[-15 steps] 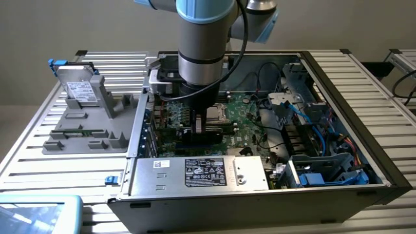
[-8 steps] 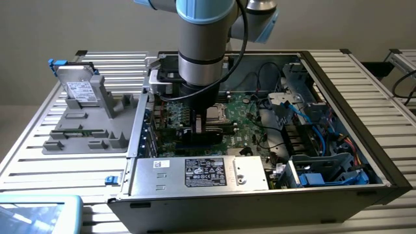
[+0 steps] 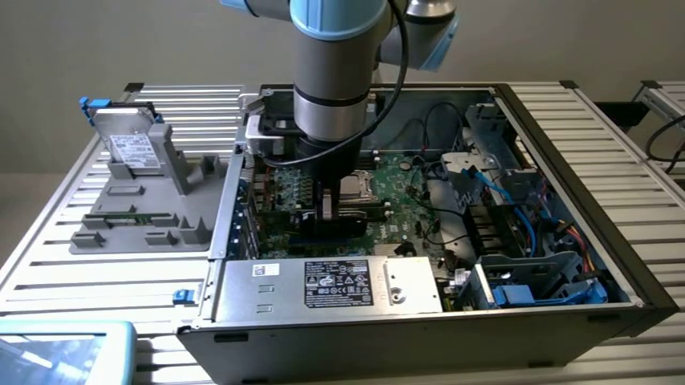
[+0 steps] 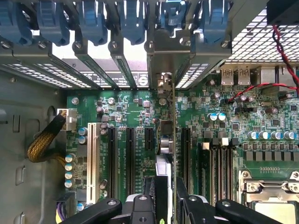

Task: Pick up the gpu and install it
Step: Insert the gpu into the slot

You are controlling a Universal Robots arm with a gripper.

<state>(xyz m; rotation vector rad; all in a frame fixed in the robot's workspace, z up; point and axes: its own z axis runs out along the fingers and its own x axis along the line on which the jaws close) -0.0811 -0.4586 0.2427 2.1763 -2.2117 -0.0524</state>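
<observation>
Gripping the gpu edge-on, the tool has its black fingers pinched narrow on either side of the card, which stands upright between them. From the wrist view the card runs straight away from the fingers toward the rear slot brackets, lined up among the black expansion slots of the motherboard; whether it's actually seated in a slot or just hanging over it can't be told. Its silver end bracket looks to be up by the case's rear wall, right under the row of blue retention clips.

In the exterior view the tool is down inside the open pc case, roughly in the middle of the board, with the grey-and-blue arm coming straight down on it. Just next to it sits the cpu socket, and the power supply with its black label fills the near edge of the case. Blue cables and the drive cage are off toward the exterior view's right.

Outside the case, on the slatted counter at the exterior view's left, there's a grey parts holder with a silver hard drive propped up at its far end and a memory stick lying in a groove.
</observation>
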